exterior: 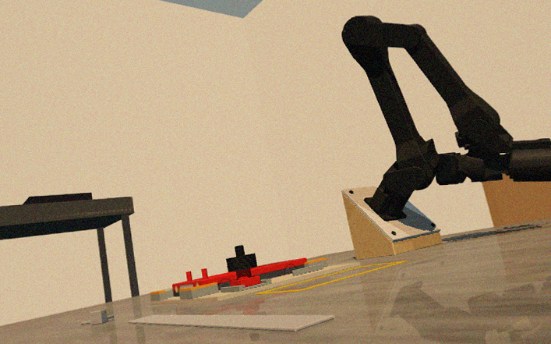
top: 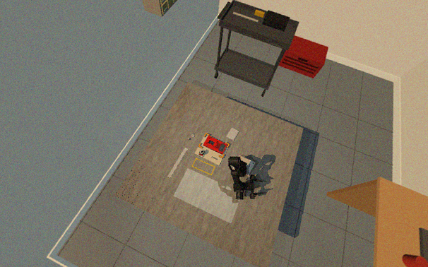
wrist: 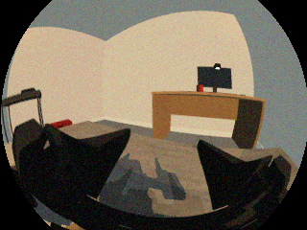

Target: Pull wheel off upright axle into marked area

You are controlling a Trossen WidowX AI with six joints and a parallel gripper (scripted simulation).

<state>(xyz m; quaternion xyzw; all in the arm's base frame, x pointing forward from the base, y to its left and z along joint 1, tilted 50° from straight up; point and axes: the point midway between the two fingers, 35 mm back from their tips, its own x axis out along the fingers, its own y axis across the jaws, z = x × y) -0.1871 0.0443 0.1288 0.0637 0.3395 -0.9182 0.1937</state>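
The black wheel (exterior: pixel 241 261) sits on the upright axle, standing up from the red fixture (exterior: pixel 263 268) (top: pixel 214 143) on the table. The marked area is a yellow outline (top: pixel 205 160) (exterior: pixel 330 278) on the table right beside the fixture. My gripper (top: pixel 245 195) (exterior: pixel 547 158) (wrist: pixel 165 138) is open and holds nothing. It hangs in the air near the arm's base, far from the wheel and pointing away from it. The wrist view shows only the two fingers, the table and the room beyond.
A white sheet (top: pixel 208 193) and a grey strip (top: pixel 177 161) (exterior: pixel 231 321) lie flat on the table. A small grey block (exterior: pixel 99 316) lies beyond the strip. The arm stands on a wooden wedge (exterior: pixel 367 231). A dark cart (top: pixel 256 25) (exterior: pixel 53 212) and a wooden desk (top: pixel 407 238) stand off the table.
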